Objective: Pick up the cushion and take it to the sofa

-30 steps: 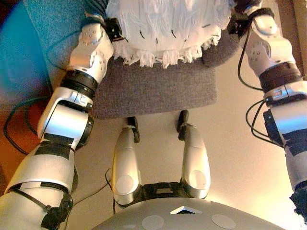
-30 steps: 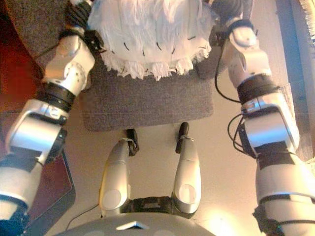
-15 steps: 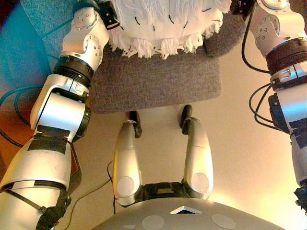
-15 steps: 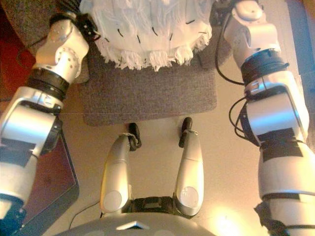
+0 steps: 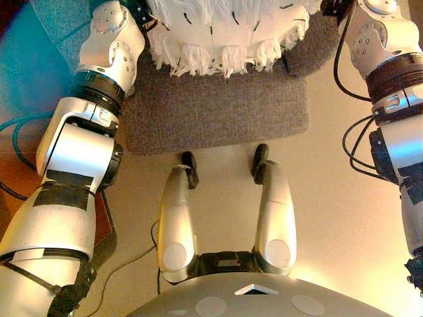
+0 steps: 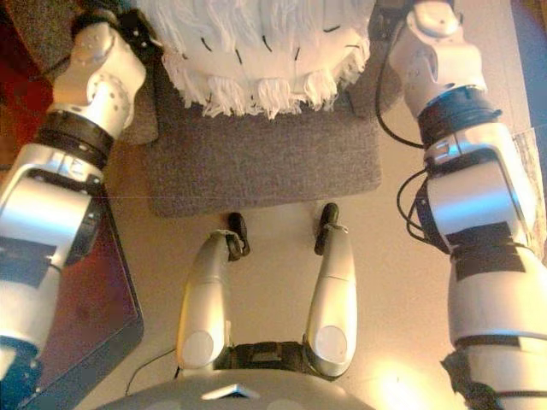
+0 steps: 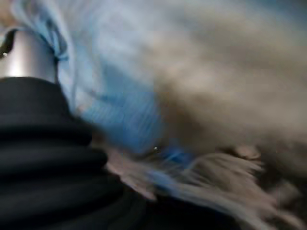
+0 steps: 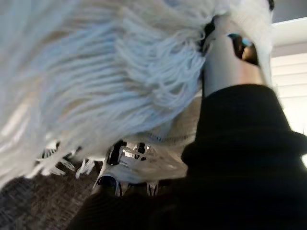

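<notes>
A white cushion (image 5: 218,33) with long fringes hangs at the top of both eye views, above a grey fabric seat (image 5: 218,112). It is being let go between my two arms, which flank it on either side. My left hand (image 7: 26,57) is pressed into the fringe on the cushion's left side, and only its dark cover and a silver part show. On the right side, my right hand (image 8: 225,67) is buried in the cushion's fringe (image 8: 96,72) in the same way. The fingers of both hands are hidden in the cushion.
The grey seat's front edge lies just ahead of my feet. Teal fabric (image 5: 53,39) lies to the left, and a dark reddish panel (image 6: 85,316) stands at the lower left. Beige floor (image 5: 330,218) spreads to the right.
The whole picture has shifted a little. The cushion sits slightly nearer the top edge, still between both arms, and the left forearm has swung outward to the left.
</notes>
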